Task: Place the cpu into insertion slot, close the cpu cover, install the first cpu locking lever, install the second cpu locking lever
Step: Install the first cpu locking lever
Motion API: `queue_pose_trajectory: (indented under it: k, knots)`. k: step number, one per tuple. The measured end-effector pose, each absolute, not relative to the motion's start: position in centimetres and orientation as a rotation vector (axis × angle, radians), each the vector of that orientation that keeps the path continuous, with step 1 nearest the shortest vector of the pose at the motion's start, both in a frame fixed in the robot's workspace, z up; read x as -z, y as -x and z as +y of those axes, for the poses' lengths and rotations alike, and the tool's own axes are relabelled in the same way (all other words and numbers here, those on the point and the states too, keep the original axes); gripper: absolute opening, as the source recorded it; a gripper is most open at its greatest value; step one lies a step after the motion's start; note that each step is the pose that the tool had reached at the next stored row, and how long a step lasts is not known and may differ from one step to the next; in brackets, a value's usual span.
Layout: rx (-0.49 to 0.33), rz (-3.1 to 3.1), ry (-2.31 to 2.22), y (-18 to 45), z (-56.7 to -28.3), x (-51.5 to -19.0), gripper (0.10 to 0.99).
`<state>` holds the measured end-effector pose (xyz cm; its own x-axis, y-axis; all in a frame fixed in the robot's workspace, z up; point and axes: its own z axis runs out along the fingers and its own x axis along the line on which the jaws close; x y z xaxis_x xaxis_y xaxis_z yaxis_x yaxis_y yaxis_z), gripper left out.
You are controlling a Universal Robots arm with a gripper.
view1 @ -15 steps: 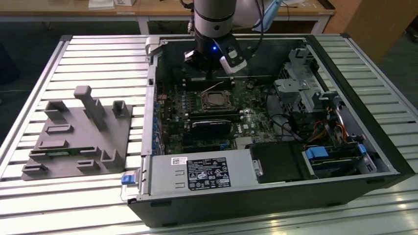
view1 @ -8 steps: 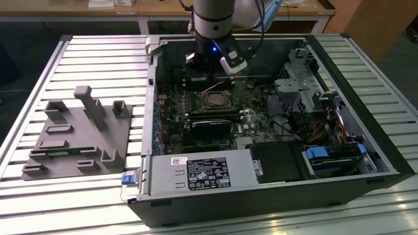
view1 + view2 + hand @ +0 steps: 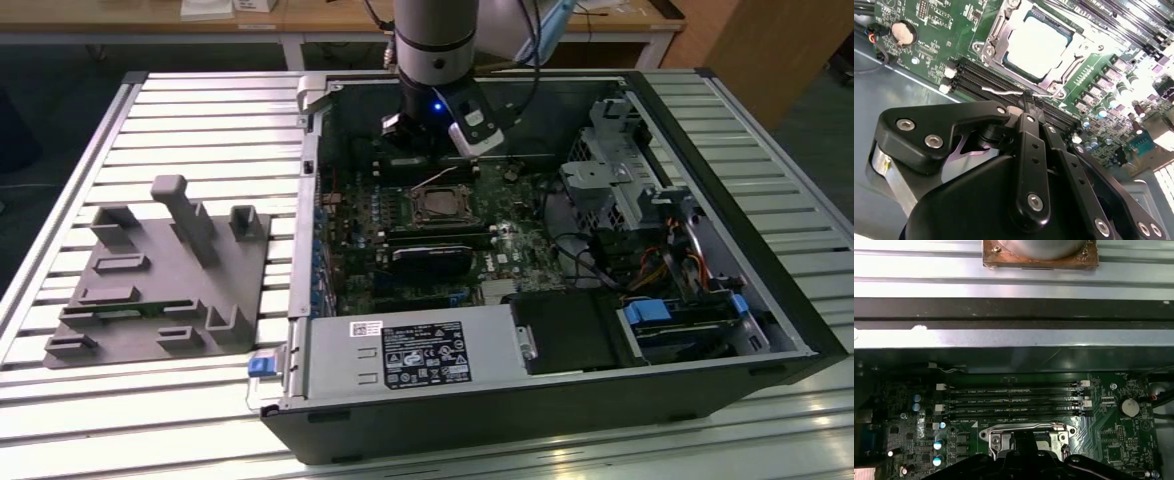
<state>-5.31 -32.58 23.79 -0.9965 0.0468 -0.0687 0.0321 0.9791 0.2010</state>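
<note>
The cpu lies flat in the insertion slot on the green board of an open computer case. The silvery cpu cover rests down around it, the chip's grey face showing through its window. A thin wire locking lever stands raised, slanting from the socket's corner out over the memory slots. My gripper is shut, and its black fingertips meet right at this wire. I cannot tell whether they pinch it or just touch it. In the exterior view the gripper hangs just behind the socket. The cover's frame also appears in the first wrist view.
Black memory slots lie beside the socket. A long black card sits in front of it, with a power supply nearer still. A drive cage and cables fill the exterior view's right. A grey fixture stands on the slatted table outside the case.
</note>
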Motion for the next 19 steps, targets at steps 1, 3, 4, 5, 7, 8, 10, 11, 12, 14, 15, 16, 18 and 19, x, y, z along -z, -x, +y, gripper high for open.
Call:
queue_pose_trajectory:
  k: [1,3,4,5,7,8,10,11,12,14,15,16,18,19]
  knots:
    - [-0.307,3.052,-0.065,5.3,-32.6,-23.7,0.106]
    - [-0.304,3.052,-0.073,5.2,-32.5,-23.6,0.106]
    - [-0.303,3.051,-0.077,5.1,-32.5,-23.5,0.106]
    - [-0.303,3.051,-0.08,5.0,-32.5,-23.4,0.106]
    - [-0.303,3.05,-0.087,4.9,-32.5,-23.3,0.106]
    - [-0.303,3.05,-0.09,4.8,-32.5,-23.2,0.106]
    - [-0.302,3.049,-0.096,4.6,-32.4,-23.1,0.106]
    - [-0.302,3.049,-0.099,4.4,-32.4,-23.1,0.106]
    - [-0.302,3.049,-0.102,4.3,-32.4,-23.0,0.106]
    - [-0.302,3.048,-0.107,4.2,-32.4,-22.9,0.106]
    - [-0.302,3.048,-0.11,4.1,-32.4,-22.8,0.106]
    - [-0.302,3.048,-0.112,4.1,-32.3,-22.8,0.106]
    - [-0.301,3.048,-0.114,4.1,-32.2,-22.6,0.106]
    - [-0.302,3.047,-0.116,4.1,-32.1,-22.6,0.106]
